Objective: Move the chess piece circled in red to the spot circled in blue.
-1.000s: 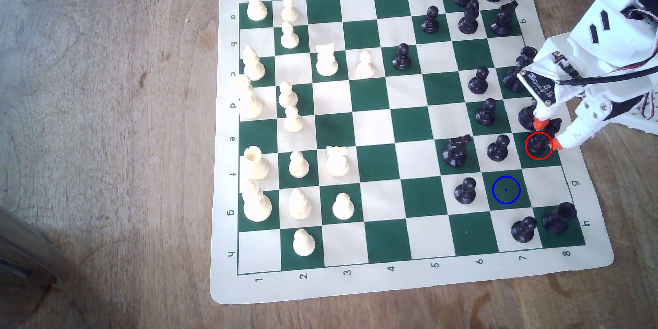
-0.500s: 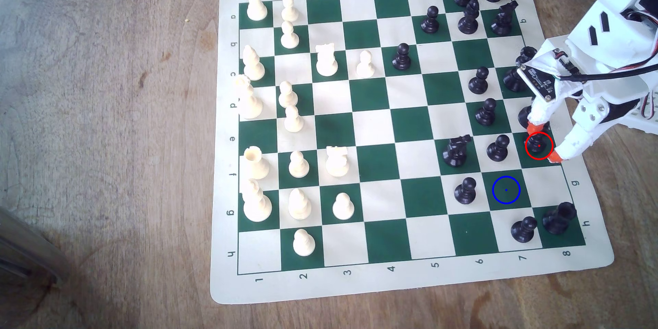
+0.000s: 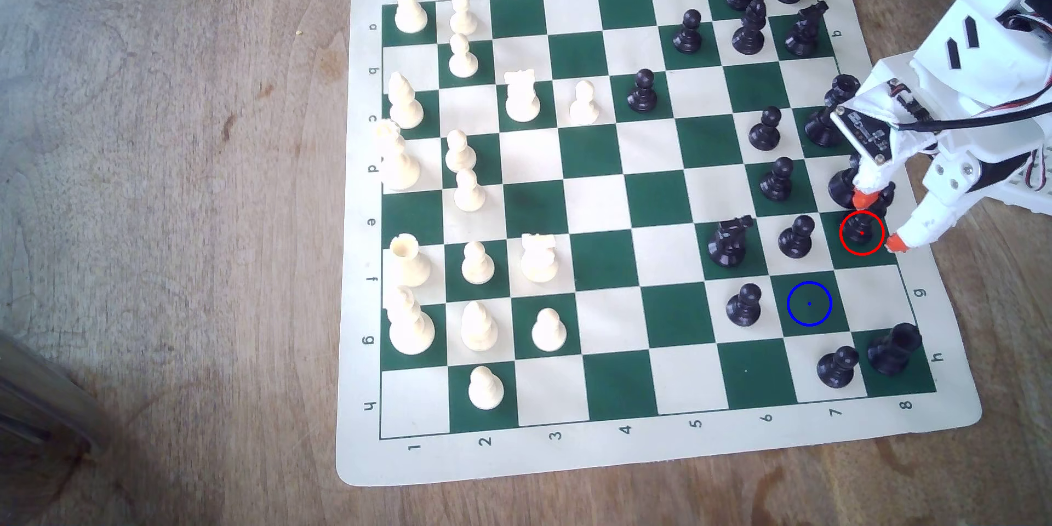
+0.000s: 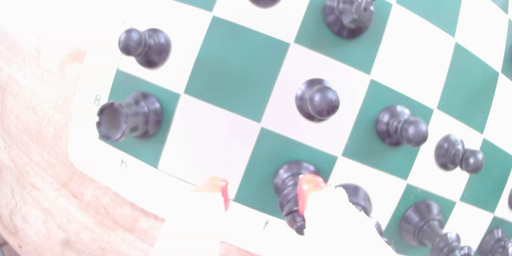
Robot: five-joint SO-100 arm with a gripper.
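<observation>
While the white plastic arm leans in from the exterior view's right, the hand (image 3: pixel 876 220) hangs over the right edge of the chess mat (image 3: pixel 364 463), its two orange-tipped fingers spread apart with the black bishop (image 3: pixel 861 229) standing between them. Nothing is gripped; one orange tip (image 3: pixel 862 199) sits just beyond the piece and the other (image 3: pixel 895 242) just this side of it, and from the wrist view one tip (image 4: pixel 307 189) looks to be right against the bishop (image 4: pixel 288 189) while the other (image 4: pixel 219 189) is clear of it.

Look at the markings: the mat's cream border carries numbers 1 to 8 along the near edge and letters a to h down the sides. The bishop, ringed in red, stands on a dark green square in the f row, column 8. The blue ring with its centre dot (image 3: pixel 809 303) marks a bare green square in the g row, column 7, diagonally next to the bishop's square.

Slim body, round base, matte black, that's the bishop. A ball-headed black pawn (image 3: pixel 796 237) stands on the pale square beside it, a horse-headed black knight (image 3: pixel 730 241) one further along, and a black rook (image 3: pixel 894 348) holds the h8 corner. Cream-coloured white pieces (image 3: pixel 407 264) crowd the exterior view's left. The mat lies flat with rounded corners on a worn, grainy wooden desk (image 3: pixel 171 219).
</observation>
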